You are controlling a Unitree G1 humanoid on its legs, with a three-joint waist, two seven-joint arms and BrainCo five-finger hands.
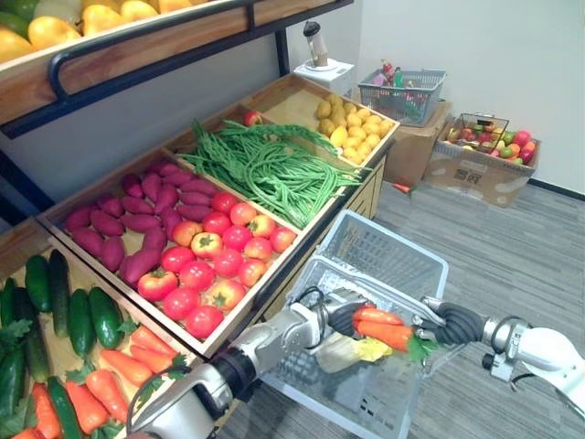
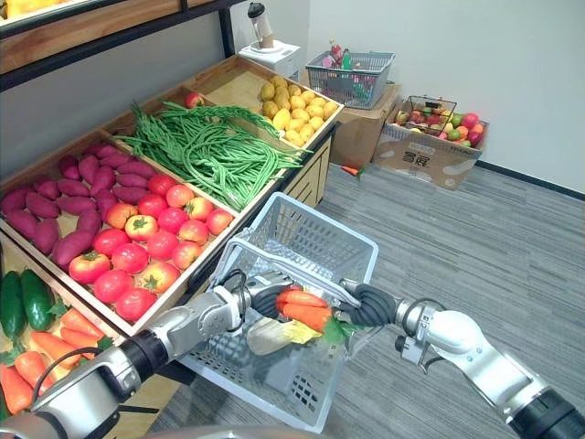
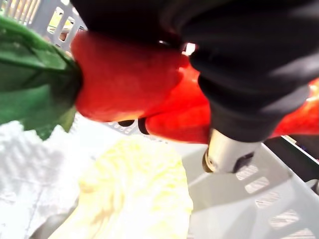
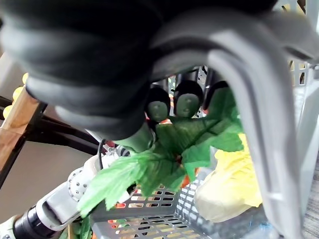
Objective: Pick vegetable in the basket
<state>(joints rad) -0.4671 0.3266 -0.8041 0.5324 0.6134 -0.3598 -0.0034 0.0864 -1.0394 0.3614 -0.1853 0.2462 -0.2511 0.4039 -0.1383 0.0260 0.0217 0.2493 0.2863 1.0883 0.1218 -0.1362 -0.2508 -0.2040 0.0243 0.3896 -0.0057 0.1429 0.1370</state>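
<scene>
- Over the open top of the grey plastic basket [image 1: 388, 240], toward its handle side, the left hand [image 1: 340, 319] holds a bunch of carrots [image 1: 382, 327], above the basket's bottom and not yet set down.
- Its fingers are clenched round the carrots. The carrot leaves [image 1: 419, 347] point toward the right hand [image 1: 454, 322] and hang just beside it.
- That right hand is curled round the basket handle [image 4: 249, 99] and carries the basket off the floor, close to the front edge of the wooden display stand [image 1: 366, 194].
- A pale yellow cabbage [image 3: 134, 194] lies inside the basket, directly under the carrots.
- Judged from this, the step in hand is the drop: the carrots are over the basket, so what remains is lowering and letting go.
- To do it well, sink the left hand until the carrots are below the rim, and aim for the free space beside the cabbage rather than on top of it.
- Open the fingers only once the carrots are low, so they settle instead of bouncing out.
- The right hand should hold the basket level and steady meanwhile.
- The leaves sit near the handle and could catch on it, so draw the left hand out toward the stand side, away from the handle.
</scene>
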